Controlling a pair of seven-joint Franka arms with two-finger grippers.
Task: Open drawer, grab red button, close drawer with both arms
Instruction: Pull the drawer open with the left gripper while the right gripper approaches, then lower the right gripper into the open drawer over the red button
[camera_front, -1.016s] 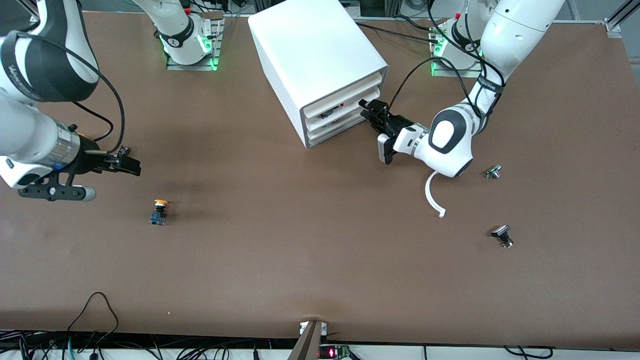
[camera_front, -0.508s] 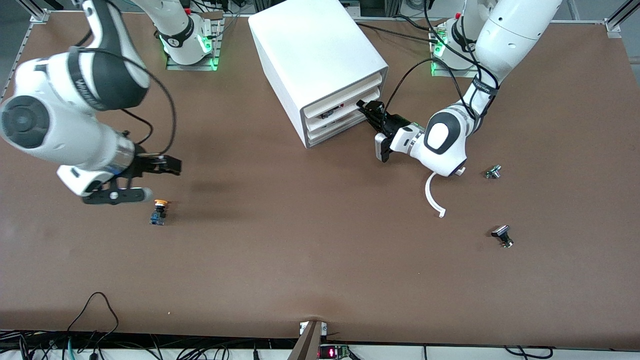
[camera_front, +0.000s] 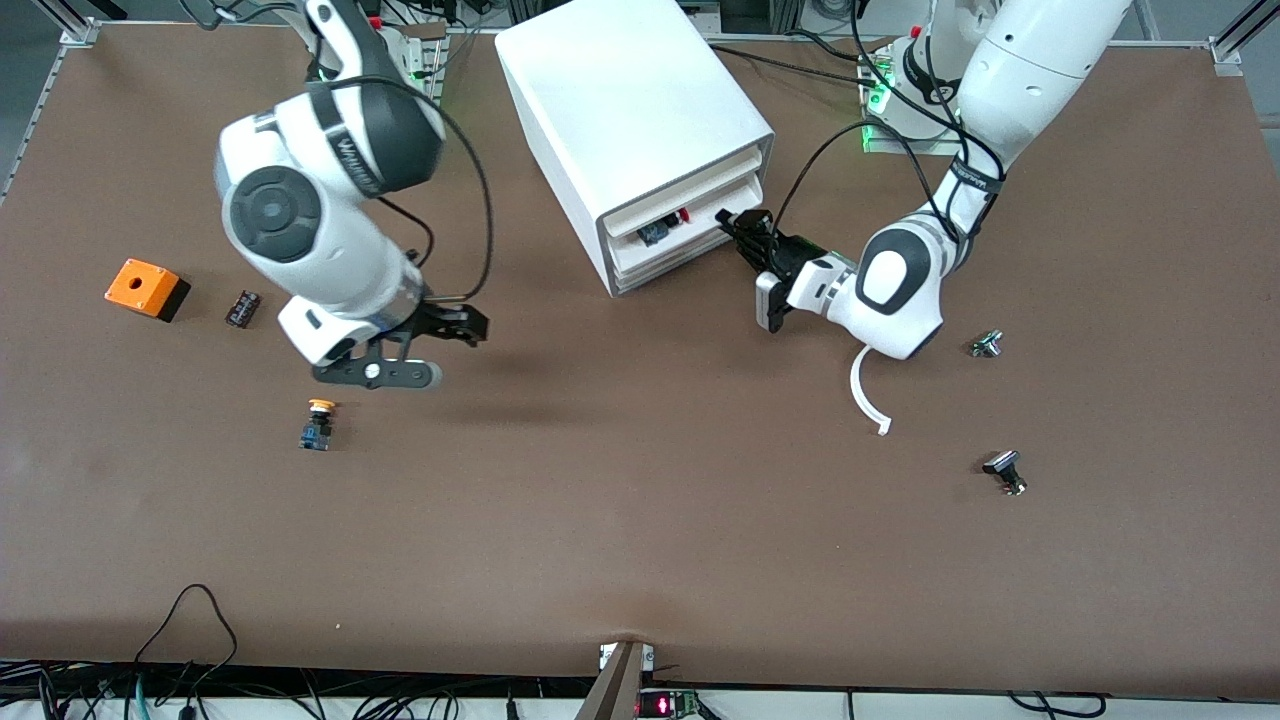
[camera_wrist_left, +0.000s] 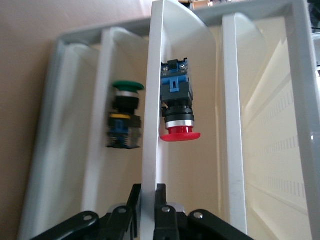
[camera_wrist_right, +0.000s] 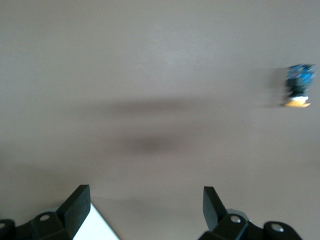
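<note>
**On the brown table: second drawer from the top pulled partly out, red button lying inside**

On the table (camera_front: 640, 520) the biggest thing is the white cabinet (camera_front: 625, 110), standing between the two arm bases with its drawer fronts turned toward the left arm's end. The drawer (camera_front: 672, 222) — the second from the top of four — sticks out a little from the cabinet face. The left gripper (camera_front: 748, 232) is at the drawer's front edge, and in the left wrist view its fingers (camera_wrist_left: 161, 201) are clamped on the thin white front wall of the drawer (camera_wrist_left: 152, 125).

The right gripper (camera_front: 448, 325) hangs in the air over bare table, between the cabinet and the yellow-capped button (camera_front: 319, 424); its fingers (camera_wrist_right: 77, 205) are spread wide and grasp nothing.

The button (camera_front: 683, 214) with the red cap lies on its side inside the drawer, close against the front wall; the left wrist view shows its red cap, black body and blue base (camera_wrist_left: 177, 107). A green-capped button (camera_wrist_left: 125, 117) lies in the neighbouring drawer.

Smaller things sit around: an orange box (camera_front: 146, 287) near the right arm's end, a small dark part (camera_front: 243, 307) just beside it, a curved white strip (camera_front: 866, 393) below the left arm's wrist, and two small metal parts (camera_front: 987, 343) (camera_front: 1004, 471) toward the left arm's end — the second nearer the front camera.
</note>
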